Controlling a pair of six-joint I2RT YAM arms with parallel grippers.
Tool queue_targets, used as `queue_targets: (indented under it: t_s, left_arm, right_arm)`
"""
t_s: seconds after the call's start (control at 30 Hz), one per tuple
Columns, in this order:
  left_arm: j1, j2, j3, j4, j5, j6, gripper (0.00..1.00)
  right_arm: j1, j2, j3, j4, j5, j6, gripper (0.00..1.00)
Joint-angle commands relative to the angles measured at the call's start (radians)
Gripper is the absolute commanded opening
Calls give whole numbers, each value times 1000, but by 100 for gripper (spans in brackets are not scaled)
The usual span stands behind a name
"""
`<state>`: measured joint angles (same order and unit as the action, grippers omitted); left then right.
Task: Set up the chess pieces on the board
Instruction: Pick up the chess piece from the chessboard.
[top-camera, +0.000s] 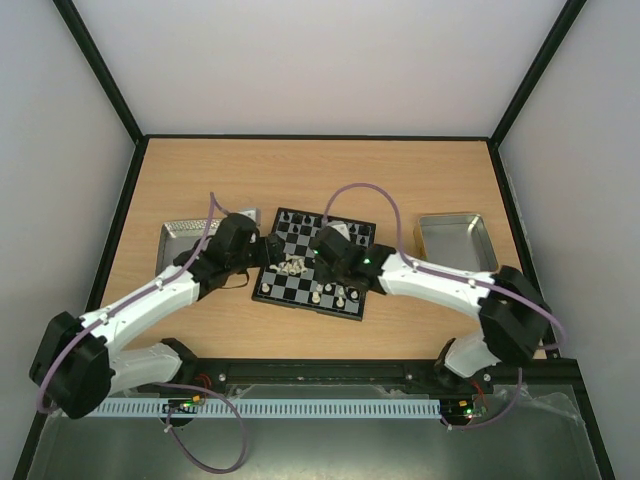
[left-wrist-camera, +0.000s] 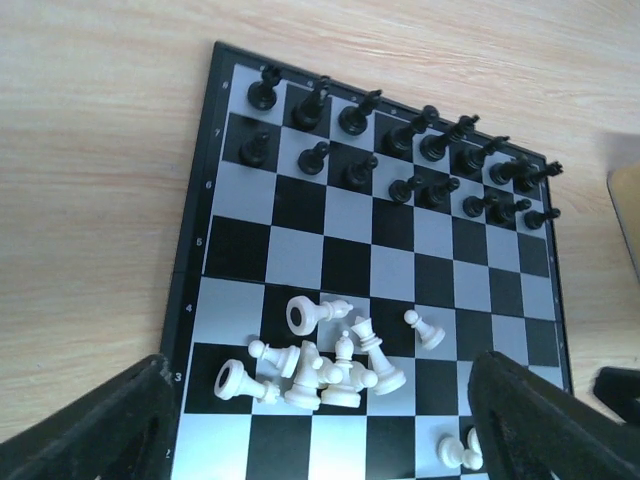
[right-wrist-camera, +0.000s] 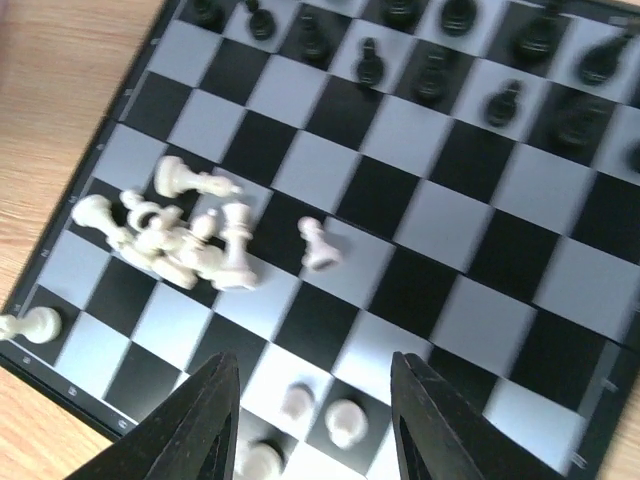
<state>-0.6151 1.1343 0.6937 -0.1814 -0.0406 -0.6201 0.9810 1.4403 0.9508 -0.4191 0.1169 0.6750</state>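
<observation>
a: left hand (left-wrist-camera: 320, 410)?
b: fingers wide apart and empty, right over the heap of toppled cream-white chess pieces (left-wrist-camera: 320, 365) on the small black-and-grey checked board (left-wrist-camera: 295, 205).
a: right hand (right-wrist-camera: 312, 420)?
b: parted too, holding nothing, just above a few white pieces (right-wrist-camera: 340, 422). i'd say white's rows are underway. next move: single out one fallen piece.

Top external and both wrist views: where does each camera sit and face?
Top external: high behind the bases, looking down on the board; both arms show.
Left wrist: above the board, facing the black rows; its fingers show.
Right wrist: likewise above the board; its fingers show.
Both wrists share the heap of white pieces.
</observation>
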Motion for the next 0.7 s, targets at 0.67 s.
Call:
queue_targets:
  t_s: [0.67]
  left_arm:
    - [100,85,53,-26,153,-29,71]
  right_arm:
    - [-11,371,250,12,-110,-112,17]
